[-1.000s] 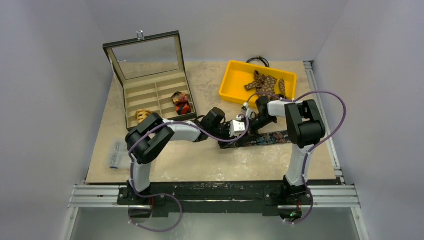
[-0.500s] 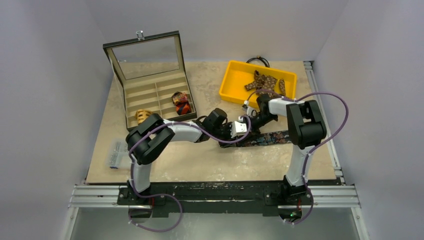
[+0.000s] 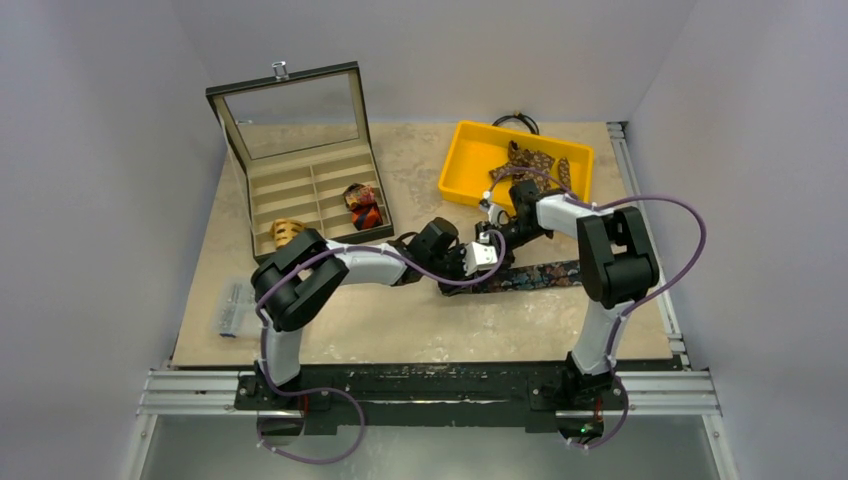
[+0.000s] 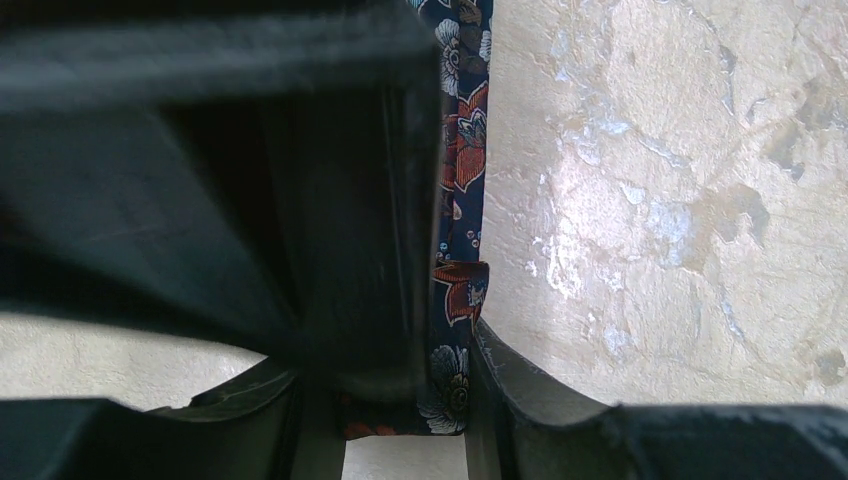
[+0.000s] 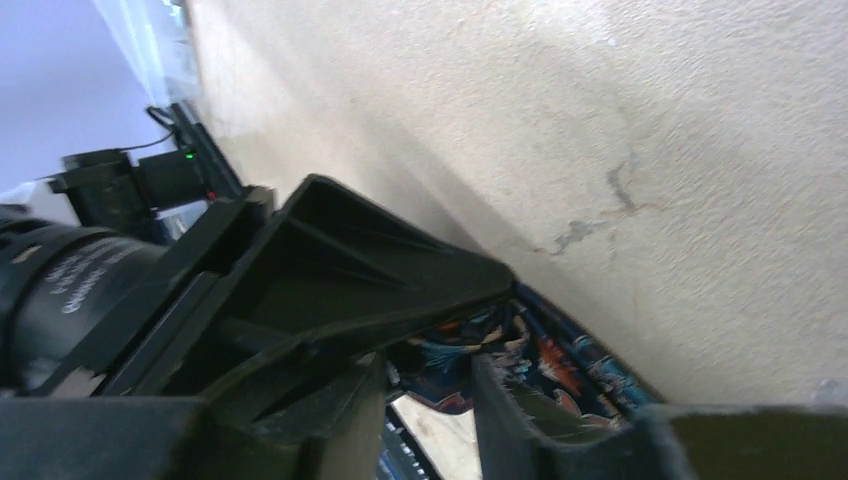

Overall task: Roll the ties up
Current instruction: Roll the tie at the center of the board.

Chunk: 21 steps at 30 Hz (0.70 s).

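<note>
Left tool (image 4: 405,410) is down on the worktop (image 3: 400,320), at the left end of the navy floral tie (image 3: 540,275). On the left wrist cam the tie's end fills the gap between my fingers (image 4: 510,400). Fabric touches both, so that tool is pinching the tie across its width. There's a small fold in the fabric just ahead of the fingertips. From there the strip runs straight out ahead of the tool, flat on the worktop.

Right tool (image 5: 425,405) comes in from the far side, angled down, right up against the left one. Its bulk blocks the left half of the left wrist cam. On the right wrist cam, bunched navy fabric sits in the narrow gap between its fingers, and more passes behind the right-hand finger. Can't tell if it's gripping or just straddling.

The rest of the tie lies flat to the right of both tools. It passes under my right forearm and ends below the right elbow.

- **Beyond the right tool:** yellow bin (image 3: 470,160) with brown ties (image 3: 530,162) loose inside, and a black cable (image 3: 515,120) just behind it.
- **Left of the left tool, further back:** open box (image 3: 270,190), lid up. Red-orange coil (image 3: 363,207) is in the right column. Tan coil (image 3: 285,232) is in the left column, nearest row.
- **Well left of the left tool:** clear packet (image 3: 232,308) by the worktop's edge.
</note>
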Motion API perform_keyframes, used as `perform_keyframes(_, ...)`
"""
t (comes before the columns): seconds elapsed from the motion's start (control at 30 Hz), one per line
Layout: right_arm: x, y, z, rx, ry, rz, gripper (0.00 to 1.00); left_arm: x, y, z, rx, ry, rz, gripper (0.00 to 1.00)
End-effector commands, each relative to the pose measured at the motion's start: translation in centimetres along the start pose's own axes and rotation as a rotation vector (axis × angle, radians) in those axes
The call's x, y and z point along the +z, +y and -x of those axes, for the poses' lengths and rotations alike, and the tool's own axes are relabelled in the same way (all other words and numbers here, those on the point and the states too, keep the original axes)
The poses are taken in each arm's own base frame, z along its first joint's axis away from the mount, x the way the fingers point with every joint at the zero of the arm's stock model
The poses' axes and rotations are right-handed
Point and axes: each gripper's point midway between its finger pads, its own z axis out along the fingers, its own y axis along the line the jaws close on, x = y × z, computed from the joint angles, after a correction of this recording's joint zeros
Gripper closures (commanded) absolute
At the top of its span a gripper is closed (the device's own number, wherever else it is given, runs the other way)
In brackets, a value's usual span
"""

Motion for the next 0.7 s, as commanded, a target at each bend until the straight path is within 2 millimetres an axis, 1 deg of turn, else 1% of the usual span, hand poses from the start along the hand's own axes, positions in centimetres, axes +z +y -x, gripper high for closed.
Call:
perform_keyframes(0.0, 1.0, -0.2, 0.1, 0.002, 0.016, 0.022, 0.74, -0.4, -0.5, -6.6, -0.095, 0.228, 0.023, 0.75)
perform_keyframes(0.07, 1.0, -1.3, -0.2, -0.018, 0.034, -0.009, 0.94, -0.4, -0.5, -6.5, -0.095, 0.225, 0.022, 0.73)
perform_keyframes(0.1, 1.0, -2.0, -0.4, -0.017, 0.039, -0.032, 1.00, -0.5, -0.5, -6.4, -0.094, 0.221, 0.022, 0.71)
perform_keyframes(0.2, 1.0, -4.7, -0.9, -0.025, 0.058, -0.130, 1.00, -0.5, -0.4, -5.3, -0.102, 0.173, 0.004, 0.58)
perform_keyframes(0.23, 0.9, -5.7, -0.9, -0.026, 0.060, -0.166, 1.00, -0.5, -0.2, -4.4, -0.099, 0.126, 0.000, 0.51)
perform_keyframes(0.33, 0.8, -7.5, -0.7, -0.036, 0.054, -0.245, 1.00, -1.0, -0.5, -1.6, -0.088, -0.004, -0.045, 0.39)
perform_keyframes(0.4, 0.8, -8.3, -0.5, -0.044, 0.049, -0.282, 1.00, -1.1, -1.0, 0.0, -0.078, -0.066, -0.080, 0.36)
perform_keyframes(0.47, 0.7, -8.7, -0.4, -0.045, 0.050, -0.306, 1.00, -1.0, -1.1, 1.2, -0.085, -0.108, -0.101, 0.36)
perform_keyframes(0.57, 0.2, -9.2, -0.3, -0.053, 0.050, -0.351, 1.00, 0.2, -0.9, 1.9, -0.106, -0.117, -0.106, 0.36)
perform_keyframes(0.67, -0.2, -9.5, -0.1, -0.060, 0.052, -0.387, 1.00, 1.4, -0.5, 2.2, -0.129, -0.105, -0.094, 0.36)
